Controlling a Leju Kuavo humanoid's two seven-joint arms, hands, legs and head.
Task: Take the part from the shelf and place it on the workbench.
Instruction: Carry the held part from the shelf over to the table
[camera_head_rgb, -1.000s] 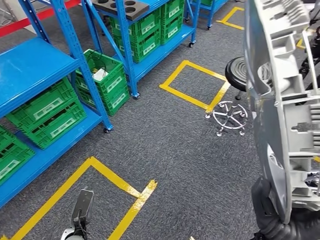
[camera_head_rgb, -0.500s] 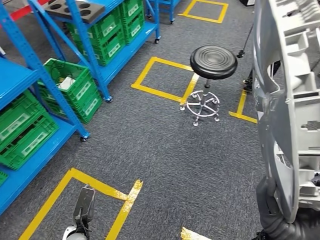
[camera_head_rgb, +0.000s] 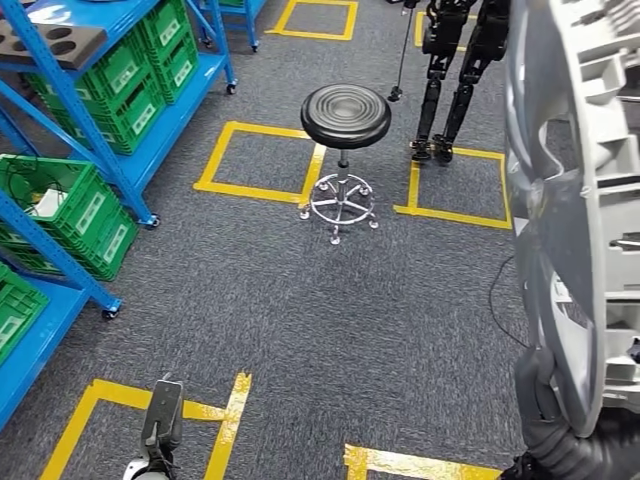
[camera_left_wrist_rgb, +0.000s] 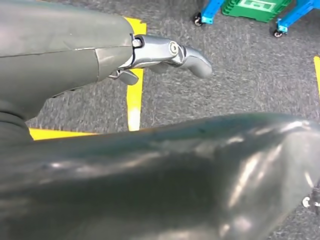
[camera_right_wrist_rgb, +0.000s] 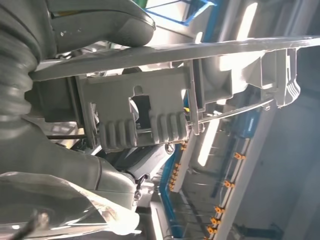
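The part (camera_head_rgb: 581, 200) is a large pale grey moulded panel with ribs and cut-outs, standing upright along the right side of the head view. My right hand (camera_head_rgb: 551, 425) grips its lower edge from below. In the right wrist view the part (camera_right_wrist_rgb: 151, 115) runs across the picture close to the camera, with the grey thumb (camera_right_wrist_rgb: 102, 22) pressed against it. My left hand (camera_head_rgb: 162, 425) hangs low at the bottom left over the carpet. In the left wrist view its fingers (camera_left_wrist_rgb: 170, 50) are stretched out straight and hold nothing.
Blue shelves (camera_head_rgb: 124, 165) with green crates (camera_head_rgb: 72, 205) stand on the left. A black round stool (camera_head_rgb: 345, 117) on a chrome base stands ahead in the middle. Another robot's dark legs (camera_head_rgb: 453, 70) stand at the back right. Yellow tape squares (camera_head_rgb: 256, 160) mark the grey carpet.
The camera has turned to the right: shelves and crates slid left, the stool came to the middle, and the other robot's legs came into view. The part stays in my right hand.
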